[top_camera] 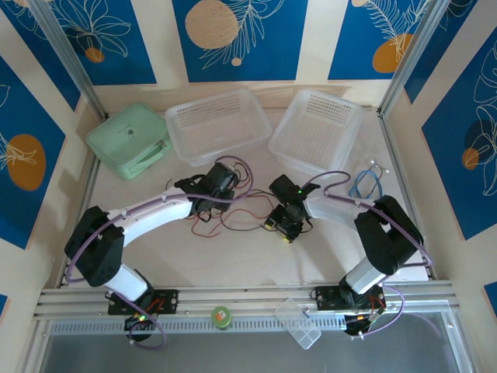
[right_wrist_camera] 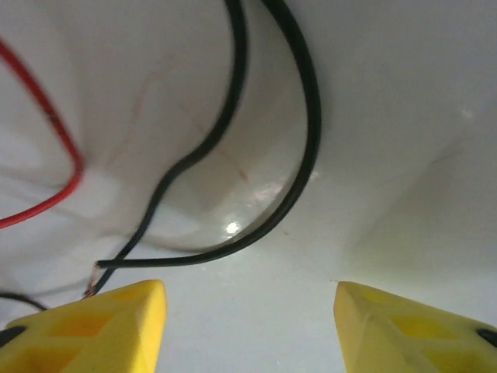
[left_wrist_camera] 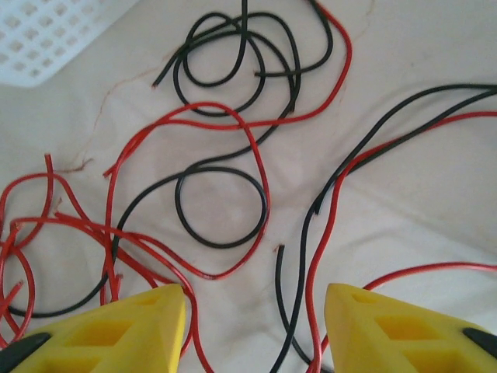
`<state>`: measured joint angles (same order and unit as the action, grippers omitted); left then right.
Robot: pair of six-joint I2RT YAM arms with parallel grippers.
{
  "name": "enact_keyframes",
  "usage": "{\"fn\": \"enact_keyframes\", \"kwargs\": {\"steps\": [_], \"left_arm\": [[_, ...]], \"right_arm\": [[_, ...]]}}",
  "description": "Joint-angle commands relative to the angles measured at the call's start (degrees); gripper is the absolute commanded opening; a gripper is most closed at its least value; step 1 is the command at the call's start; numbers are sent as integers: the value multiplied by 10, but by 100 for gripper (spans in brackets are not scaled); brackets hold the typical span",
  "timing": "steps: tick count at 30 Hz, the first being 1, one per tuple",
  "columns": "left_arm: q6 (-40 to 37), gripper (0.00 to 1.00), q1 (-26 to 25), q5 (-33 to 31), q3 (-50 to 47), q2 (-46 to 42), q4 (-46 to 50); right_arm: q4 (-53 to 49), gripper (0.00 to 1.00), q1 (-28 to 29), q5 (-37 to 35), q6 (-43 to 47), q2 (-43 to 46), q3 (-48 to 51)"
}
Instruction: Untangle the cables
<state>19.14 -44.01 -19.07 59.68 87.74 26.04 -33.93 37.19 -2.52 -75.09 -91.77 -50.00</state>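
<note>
A: What worries you most from here?

B: The left tool [left_wrist_camera: 255,295]; its yellow fingers [left_wrist_camera: 140,326] stand well apart and grip nothing, but a black and a red strand [left_wrist_camera: 309,303] both run down through the gap; if it first goes down and then closes, I judge it would catch the pair together and drag the knot along rather than free one wire.

A: And where are the cables [left_wrist_camera: 247,134]?

B: Spread loose on the tabletop [left_wrist_camera: 419,217] ahead of that tool; a black loop [left_wrist_camera: 221,245] lies inside a larger red one; more black coils lie beyond, near the white basket [left_wrist_camera: 39,31]; a bunch of red strands [left_wrist_camera: 46,233] crosses thickly beside one finger; a hard pull there could tighten the crossings instead of opening them.

A: The right tool [right_wrist_camera: 248,291]?

B: Also parted, wide enough to take several strands at once, with bare tabletop between its fingers; it holds nothing and touches nothing that I can see; the cut end of a black strand [right_wrist_camera: 101,266] lies just beside one finger [right_wrist_camera: 116,326], outside the gap, so closing here would likely pinch air; a red strand [right_wrist_camera: 74,155] curves off to the side.

A: Anything else?

B: It seems to hang low over the surface; the view is blurred, so I cannot tell how near; a push downward might scrape the fingertips; and in the top view both arms reach over the same pile, so a wide sweep by either could snag the other's strand.
</note>
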Motion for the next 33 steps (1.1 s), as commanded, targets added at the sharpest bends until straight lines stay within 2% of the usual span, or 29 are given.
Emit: {"fn": "enact_keyframes", "kwargs": {"steps": [1, 5, 9, 14, 17, 24, 30, 33], "left_arm": [[10, 51, -3, 10, -12, -26, 10], [9, 51, -3, 15, -21, -43, 4], [9, 52, -3, 22, -26, -54, 1], [11, 52, -3, 37, -32, -68, -5], [12, 52, -4, 40, -36, -78, -5], [15, 53, -5, 35, -33, -92, 9], [24, 53, -6, 33, -27, -93, 12], [31, 53, -8, 35, -26, -93, 11]], "right_arm": [[-24, 51, 6, 2, -30, -27, -26], [-36, 45, 7, -17, -26, -53, -31], [-48, 30, -6, -42, 3, -83, -46], [-55, 6, -29, -62, 39, -106, -50], [-53, 0, -46, -74, 61, -98, -33], [-109, 1, -70, -137, 165, -23, -27], [-128, 31, -77, -178, 307, 42, -81], [-99, 39, -97, -148, 398, 31, -110]]}}
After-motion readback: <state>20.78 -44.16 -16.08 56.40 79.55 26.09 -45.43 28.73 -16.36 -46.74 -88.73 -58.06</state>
